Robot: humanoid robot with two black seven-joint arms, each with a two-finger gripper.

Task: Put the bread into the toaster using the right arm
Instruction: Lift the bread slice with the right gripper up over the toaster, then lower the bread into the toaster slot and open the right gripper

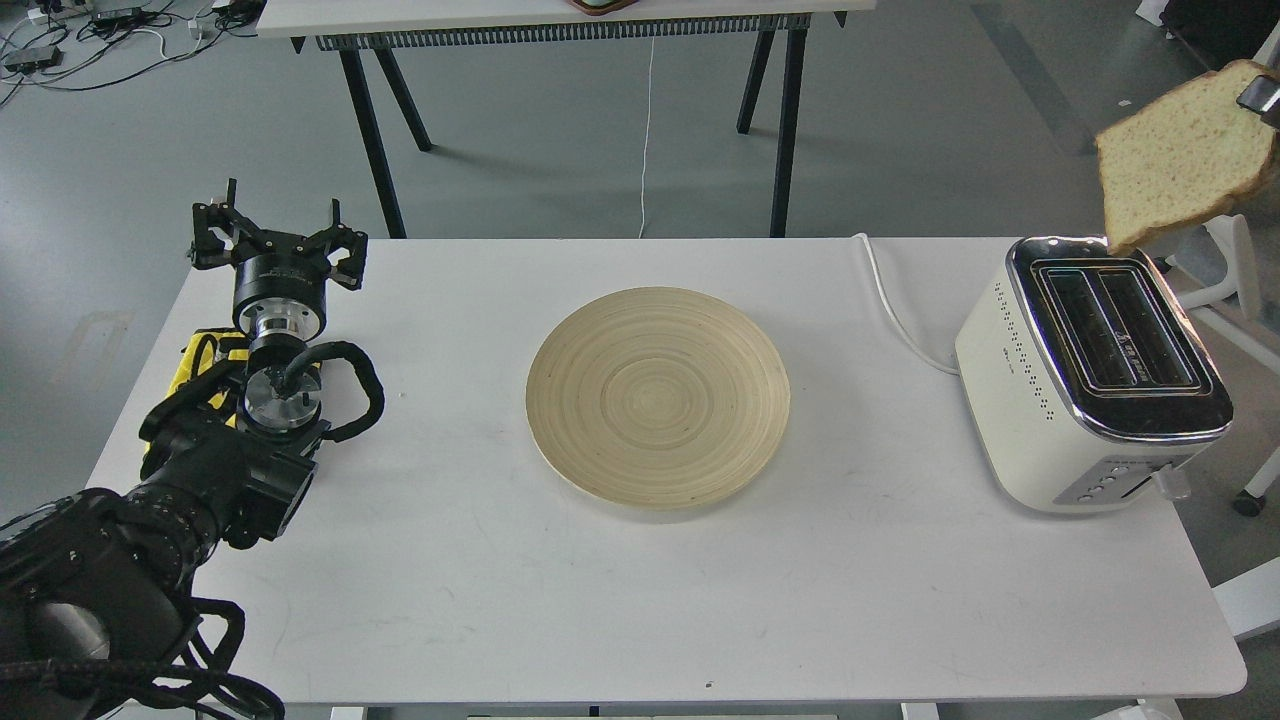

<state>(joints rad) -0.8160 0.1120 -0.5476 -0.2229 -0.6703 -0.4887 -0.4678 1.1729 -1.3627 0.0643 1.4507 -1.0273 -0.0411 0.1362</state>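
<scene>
A white tabletop (pixel 900 600) seen from above, from the robot's own head. A slice of pale speckled bread (pixel 1180 160) with a brown crust hangs tilted in the air at the upper right, its lowest corner just above the far end of the toaster (pixel 1085 385). Only a small dark piece of the right gripper (pixel 1262 95) shows at the frame's right edge, touching the bread's upper corner; its fingers pinch the slice. The cream-white toaster stands near the tabletop's right edge, its chrome top showing 2 open slots, its buttons and lever facing the near edge. A white cord (pixel 895 305) runs from it toward the far edge. A round bamboo plate (pixel 658 395) sits bare at the middle. Along the left edge, the left gripper (pixel 277 240) has its fingers spread wide, holding nothing.
</scene>
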